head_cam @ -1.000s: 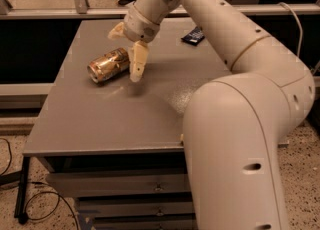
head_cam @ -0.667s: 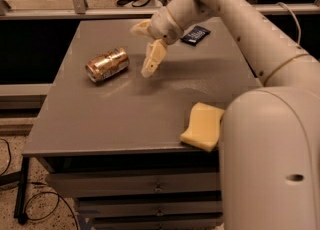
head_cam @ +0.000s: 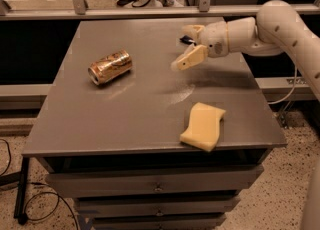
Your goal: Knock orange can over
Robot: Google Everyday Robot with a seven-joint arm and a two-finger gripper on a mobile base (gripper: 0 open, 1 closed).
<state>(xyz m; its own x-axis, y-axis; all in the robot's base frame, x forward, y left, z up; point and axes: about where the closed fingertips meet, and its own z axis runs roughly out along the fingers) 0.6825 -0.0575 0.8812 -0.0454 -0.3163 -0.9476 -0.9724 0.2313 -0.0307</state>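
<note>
We find the gripper above the right rear part of the grey table, clear of the surface as far as we can tell. Its two pale fingers are spread wide, one angled up toward the rear and one down toward the table. They hold nothing and touch nothing we can make out. A small dark object shows in the gap behind them, lying on the table and mostly hidden.

The arm enters from the right edge, bends at a rounded joint, and runs roughly level leftward to the wrist, with the fingers pointing left.

The orange can lies on its side on the left half of the table, silver end toward the front left. It is well apart from the gripper.

A yellow wavy sponge lies flat near the front right edge, below the gripper. Drawers sit beneath the tabletop.
</note>
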